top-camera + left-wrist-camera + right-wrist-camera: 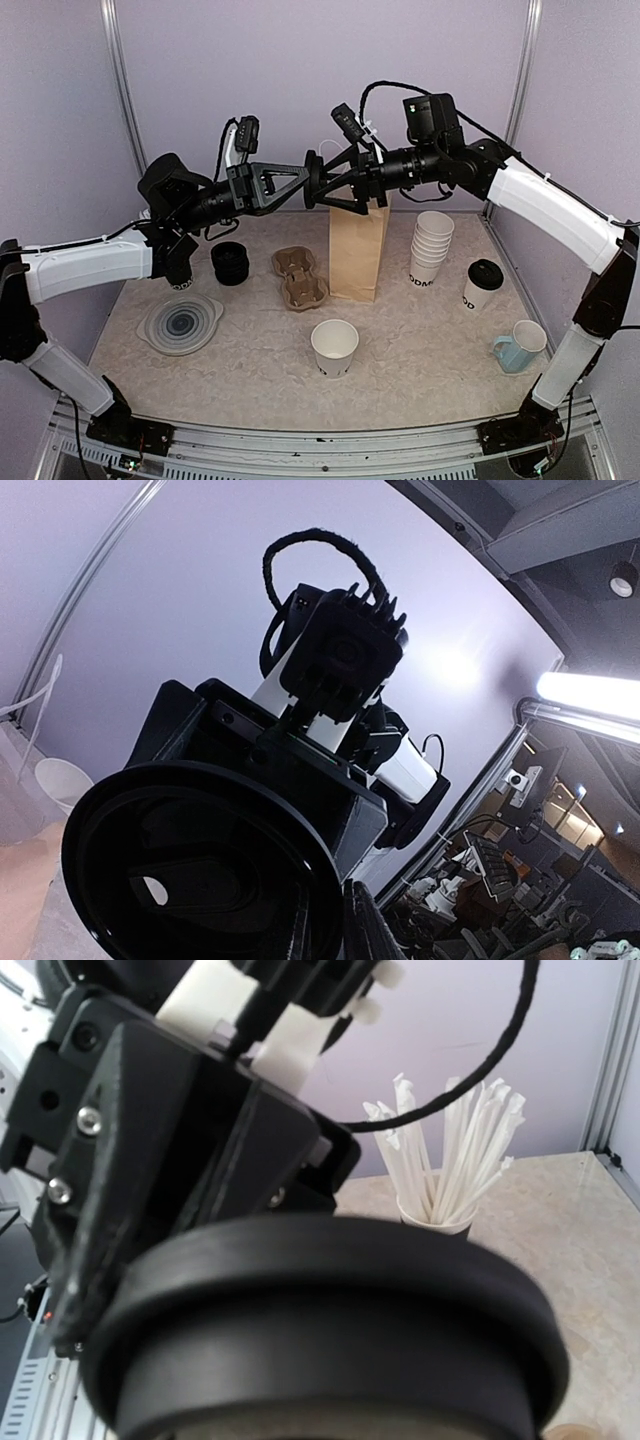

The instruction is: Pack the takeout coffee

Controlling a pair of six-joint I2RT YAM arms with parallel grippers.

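Black lid [200, 870] between left tool [300, 184], right tool [335, 187]

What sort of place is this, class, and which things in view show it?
Most likely a robotics lab cell staged as a coffee counter: the left arm and right arm bolted to a framed table, with a paper bag, stacked cups and straws as props.

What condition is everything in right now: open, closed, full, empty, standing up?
paper bag: upright, top open.
lidded cup: upright, black lid on.
lidless cup: upright, open, looks empty.
black lid: in the air between left gripper and right gripper; which one grips it is unclear.
cup stack: nested, upright.
blue mug: upright.
cup carrier: lying flat, empty.
spare lids: stacked.
straws: standing in a cup.
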